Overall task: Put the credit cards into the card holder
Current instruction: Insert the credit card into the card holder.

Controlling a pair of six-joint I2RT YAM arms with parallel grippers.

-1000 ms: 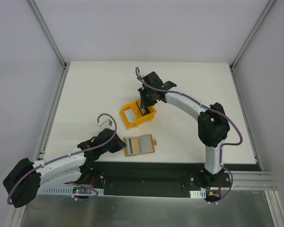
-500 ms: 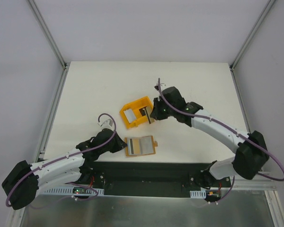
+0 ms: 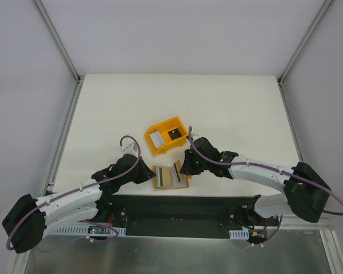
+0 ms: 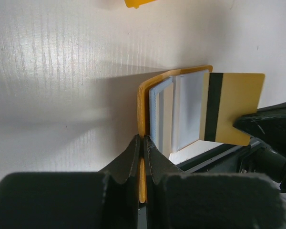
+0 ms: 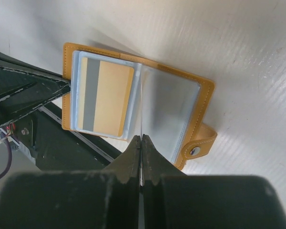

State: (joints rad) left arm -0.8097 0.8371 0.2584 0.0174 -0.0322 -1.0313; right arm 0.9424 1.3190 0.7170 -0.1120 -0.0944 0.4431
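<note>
The card holder (image 3: 163,178) lies open near the table's front edge, orange-tan outside with pale pockets inside. My left gripper (image 4: 142,140) is shut on its left edge (image 4: 141,102). One tan credit card with a grey stripe (image 5: 107,98) sits in the left pocket. My right gripper (image 5: 141,139) is shut on another tan credit card with a dark stripe (image 4: 233,107). It holds that card on edge over the holder's right pocket, and in the right wrist view the card is only a thin line. The snap tab (image 5: 196,150) points right.
A yellow-orange plastic bin (image 3: 182,138) stands just behind the card holder. It holds a grey card (image 3: 155,138) and a dark card (image 3: 174,134). The black base rail (image 3: 188,205) runs right along the holder's near side.
My right arm has swung from the bin down to the card holder, carrying the tan striped card. The left gripper has kept its grip on the holder's edge without moving.
</note>
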